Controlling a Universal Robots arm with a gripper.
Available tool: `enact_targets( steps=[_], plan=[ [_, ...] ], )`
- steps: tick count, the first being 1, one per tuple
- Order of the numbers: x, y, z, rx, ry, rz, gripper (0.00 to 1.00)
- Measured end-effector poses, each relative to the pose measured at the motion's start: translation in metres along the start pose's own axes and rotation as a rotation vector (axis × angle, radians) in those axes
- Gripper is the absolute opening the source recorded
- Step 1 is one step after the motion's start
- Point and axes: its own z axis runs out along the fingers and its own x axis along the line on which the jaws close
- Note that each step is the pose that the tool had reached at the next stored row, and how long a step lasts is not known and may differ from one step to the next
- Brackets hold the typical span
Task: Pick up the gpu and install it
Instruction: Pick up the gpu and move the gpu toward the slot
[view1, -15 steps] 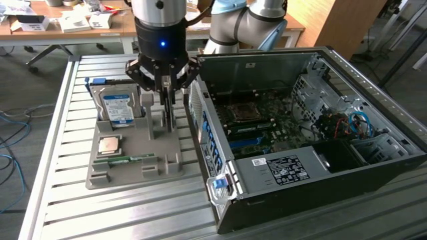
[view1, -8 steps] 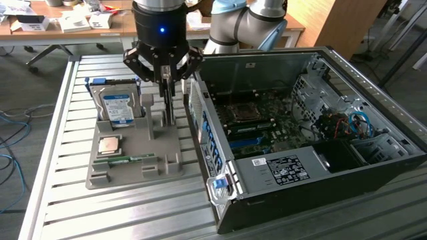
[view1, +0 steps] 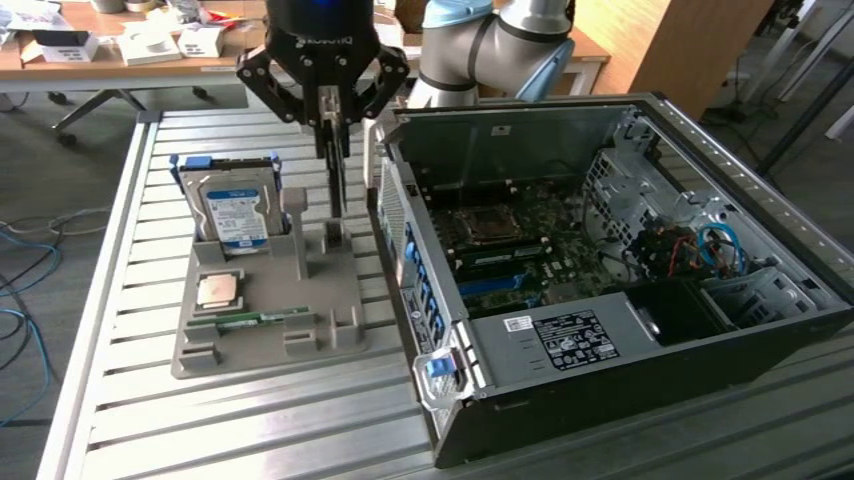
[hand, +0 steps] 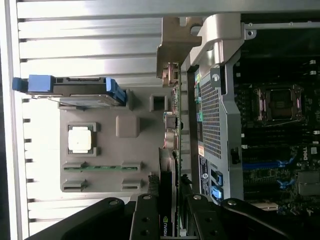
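Gripper (view1: 334, 140) up over the grey tray (view1: 267, 345), pointing straight down, and it's got the gpu (view1: 335, 190). Jaws pinched on the card's top edge, card hanging upright and edge-on right under the fingers (hand: 146, 212). Wrist view looks down the card's length: dark edge w/ a green logo btwn them, metal end bracket at the far end. Card's lower edge vs the tray's upright posts: can't tell if it's touching them or clear of them. Off to the gripper's side, exterior view's left: HDD (view1: 238, 205) w/ blue-white label standing in its slot. Below that in the tray, CPU chip (view1: 220, 290) lying flat and RAM stick (view1: 254, 320) standing on its long edge. Other side, exterior view's right, just beside the gripper: open PC case (view1: 561, 420), mobo (view1: 514, 250) exposed. All on the slatted metal table (view1: 200, 420).
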Motion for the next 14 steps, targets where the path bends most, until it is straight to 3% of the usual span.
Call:
enact_targets(
  steps=[7,14],
  plan=[
    [0.000,0.0013,-0.0177,-0.0023,-0.0003,0.000,0.27],
    [0.000,0.0015,-0.0191,-0.0023,-0.0002,0.000,0.26]
  ],
)
